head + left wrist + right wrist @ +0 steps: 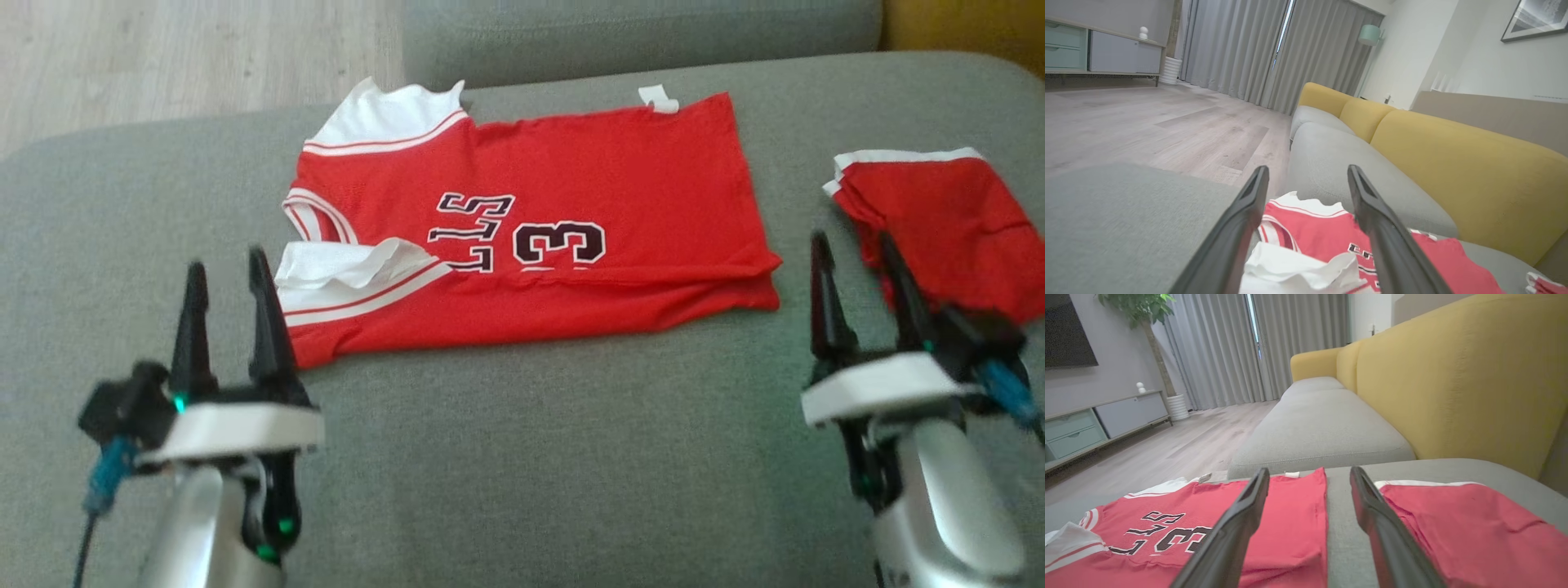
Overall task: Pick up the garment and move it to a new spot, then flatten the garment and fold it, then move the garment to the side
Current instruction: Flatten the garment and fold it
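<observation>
**Fig.** My two arms over the grey cushion (522, 457), head view.

**Position.** The red jersey (588, 171) lies flat mid-cushion, number side up. Its near long edge looks doubled over. L gripper (228, 260) has fingers apart, nothing held, tips just beside the jersey's near-left corner. R gripper (853, 238) also has fingers apart and is empty. It stands btwn the jersey's hem end and a folded red piece (955, 220).

**Risks (my judgement).**
- The white trim (351, 265) by my L fingers is rumpled, so a pinch there may bunch it into the fold.
- At the doubled edge I may catch one layer only, and the fold would skew.
- My R fingers are v. near the folded piece, so a wide sweep could snag or drag it.

**Edges and room.**
- The jersey's far-left sleeve reaches the cushion's far edge, w/ the gap to the next cushion (637, 28) and the floor (163, 57) beyond. Pushing away could tip cloth over.
- There is bare cushion to the left and on my near side.
- The right side is taken by the folded piece, w/ the yellow backrest (1453, 375) beyond it.
</observation>
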### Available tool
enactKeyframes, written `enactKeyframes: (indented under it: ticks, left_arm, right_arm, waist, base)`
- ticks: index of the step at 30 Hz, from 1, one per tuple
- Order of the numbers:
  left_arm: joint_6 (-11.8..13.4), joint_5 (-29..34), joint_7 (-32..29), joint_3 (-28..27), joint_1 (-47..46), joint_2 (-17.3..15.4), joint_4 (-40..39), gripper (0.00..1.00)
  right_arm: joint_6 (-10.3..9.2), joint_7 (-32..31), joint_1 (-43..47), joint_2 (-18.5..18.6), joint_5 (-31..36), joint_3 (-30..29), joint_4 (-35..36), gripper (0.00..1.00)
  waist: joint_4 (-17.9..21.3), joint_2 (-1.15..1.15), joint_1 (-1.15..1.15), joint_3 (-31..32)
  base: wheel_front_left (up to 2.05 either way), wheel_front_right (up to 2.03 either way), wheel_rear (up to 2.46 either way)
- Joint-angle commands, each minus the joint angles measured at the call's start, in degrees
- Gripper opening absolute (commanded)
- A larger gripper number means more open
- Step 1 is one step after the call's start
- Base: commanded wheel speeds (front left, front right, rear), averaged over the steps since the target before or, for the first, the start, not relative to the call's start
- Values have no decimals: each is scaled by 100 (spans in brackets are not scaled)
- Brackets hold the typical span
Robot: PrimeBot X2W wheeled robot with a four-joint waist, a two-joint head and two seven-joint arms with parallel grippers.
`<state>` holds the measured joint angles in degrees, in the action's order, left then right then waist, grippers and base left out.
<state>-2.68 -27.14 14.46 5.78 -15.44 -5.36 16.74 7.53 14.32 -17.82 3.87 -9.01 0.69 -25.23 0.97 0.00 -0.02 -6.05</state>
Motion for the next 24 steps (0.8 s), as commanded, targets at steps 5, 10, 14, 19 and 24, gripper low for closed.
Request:
enactKeyframes:
  ticks: [5, 10, 14, 19, 24]
  left_arm:
    - [-159, 455, 53, -433, 470, 174, -418, 100]
    - [-153, 517, 53, -482, 636, 233, -456, 100]
    - [-110, 524, 53, -457, 605, 244, -385, 100]
    - [75, 610, 53, -278, 423, 246, 177, 100]
    - [340, 715, -70, -245, 32, 218, 1129, 100]
  right_arm:
    - [-4, 66, 736, -96, -243, -82, 607, 100]
    - [-4, 67, 933, -98, -362, -37, 722, 100]
    - [-4, 67, 894, -98, -343, 26, 802, 100]
    - [-4, 67, 827, -99, -358, 52, 884, 100]
    - [-4, 67, 766, -99, -401, 153, 943, 100]
  waist:
    - [33, 0, 2, 239]
    - [40, 0, 2, 277]
    - [72, 0, 2, 247]
    - [129, 0, 2, 127]
    - [236, 0, 2, -40]
  base:
    - [0, 0, 0]
    - [0, 0, 0]
    - [0, 0, 0]
    - [0, 0, 0]
    - [0, 0, 0]
